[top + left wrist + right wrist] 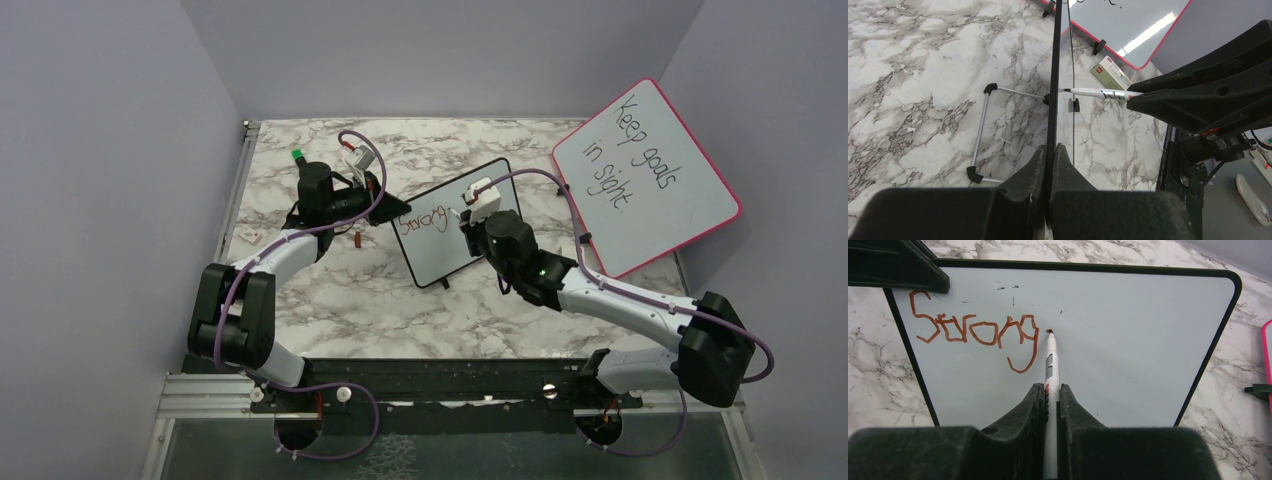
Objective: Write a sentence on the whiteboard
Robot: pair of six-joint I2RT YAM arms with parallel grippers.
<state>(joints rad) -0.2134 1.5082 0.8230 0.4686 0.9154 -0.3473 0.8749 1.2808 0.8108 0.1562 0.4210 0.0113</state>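
The small black-framed whiteboard (455, 222) stands tilted at the table's middle; it fills the right wrist view (1128, 340) and shows edge-on in the left wrist view (1054, 75). Reddish-brown letters "Strong" (975, 332) are on its left part, also seen from above (422, 221). My left gripper (1052, 155) is shut on the board's left edge (385, 212). My right gripper (1049, 392) is shut on a white marker (1050, 365), whose tip touches the board just right of the "g". The marker also shows in the left wrist view (1098, 93).
A larger pink-framed board (645, 175) with black writing leans at the back right. A small red cap (359, 240) lies left of the whiteboard. A wire stand (985, 135) lies behind the board and a small box (1113, 72) in front of it.
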